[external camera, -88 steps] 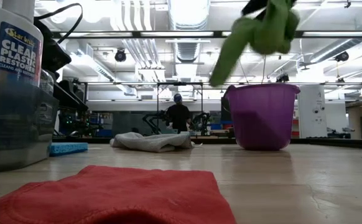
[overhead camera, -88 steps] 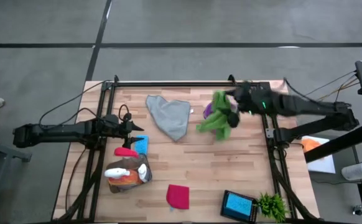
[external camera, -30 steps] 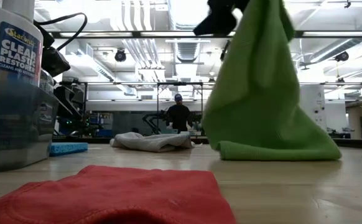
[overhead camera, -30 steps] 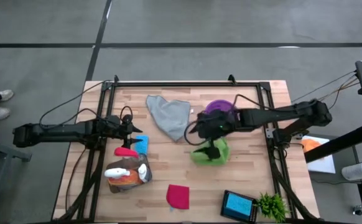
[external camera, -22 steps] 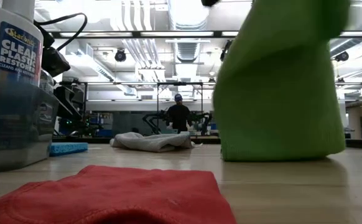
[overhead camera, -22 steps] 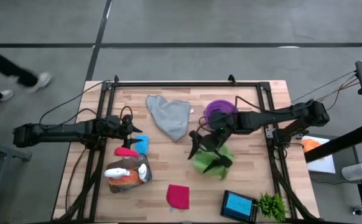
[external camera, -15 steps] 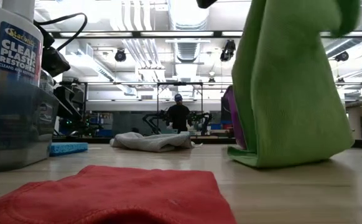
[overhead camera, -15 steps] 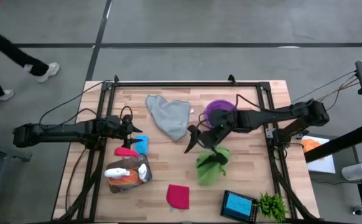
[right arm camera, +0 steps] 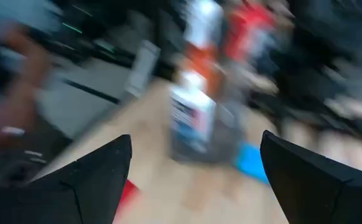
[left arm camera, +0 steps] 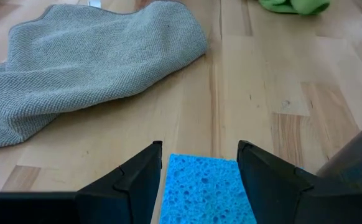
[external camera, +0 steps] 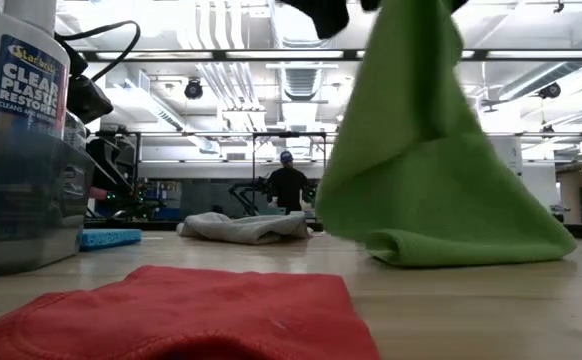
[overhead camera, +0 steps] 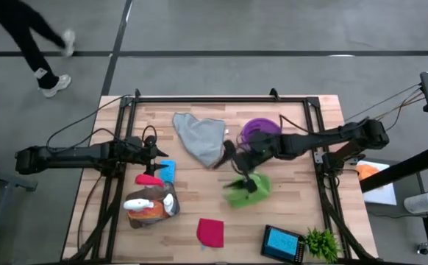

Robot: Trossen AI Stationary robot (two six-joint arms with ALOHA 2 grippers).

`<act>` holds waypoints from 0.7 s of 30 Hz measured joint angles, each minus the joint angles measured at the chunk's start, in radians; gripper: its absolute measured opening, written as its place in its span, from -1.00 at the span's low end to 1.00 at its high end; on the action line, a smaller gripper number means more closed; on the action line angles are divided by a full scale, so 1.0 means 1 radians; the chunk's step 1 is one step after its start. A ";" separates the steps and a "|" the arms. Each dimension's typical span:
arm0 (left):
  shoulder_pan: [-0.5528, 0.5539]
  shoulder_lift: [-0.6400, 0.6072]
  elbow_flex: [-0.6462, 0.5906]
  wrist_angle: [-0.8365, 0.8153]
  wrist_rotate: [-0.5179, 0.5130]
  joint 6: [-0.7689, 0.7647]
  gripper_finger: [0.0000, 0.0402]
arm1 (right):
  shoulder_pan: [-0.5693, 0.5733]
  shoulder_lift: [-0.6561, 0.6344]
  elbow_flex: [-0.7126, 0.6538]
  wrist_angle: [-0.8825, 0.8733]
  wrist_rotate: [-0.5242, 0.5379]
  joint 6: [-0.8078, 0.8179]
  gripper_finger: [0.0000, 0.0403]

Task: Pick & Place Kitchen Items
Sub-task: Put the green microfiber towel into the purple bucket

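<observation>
Green cloth (overhead camera: 247, 188) mid-table under right gripper (overhead camera: 242, 163), jaws wide, empty. Left gripper (left arm camera: 199, 163) part-open above blue sponge (left arm camera: 207, 193). Most items left unsorted.

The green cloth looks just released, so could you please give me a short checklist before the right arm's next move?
1. Green cloth resting on the table: not yet, most of it still hangs up in the low view.
2. Right gripper jaws open, nothing between them: ok.
3. Right gripper free of the cloth: cannot tell.
4. Grey cloth close beside the right gripper: not ok, watch the path.
5. Left gripper parked with jaws above the blue sponge: ok.
</observation>
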 joint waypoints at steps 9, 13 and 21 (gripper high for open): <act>0.000 0.000 0.000 0.000 0.000 0.000 0.07 | 0.033 0.039 -0.171 0.364 -0.183 0.068 0.71; 0.000 0.000 0.000 0.000 0.000 0.000 0.07 | 0.036 0.056 -0.189 0.390 -0.222 0.106 0.71; 0.000 0.000 0.000 0.000 0.000 0.000 0.07 | 0.037 0.060 -0.189 0.392 -0.244 0.116 0.71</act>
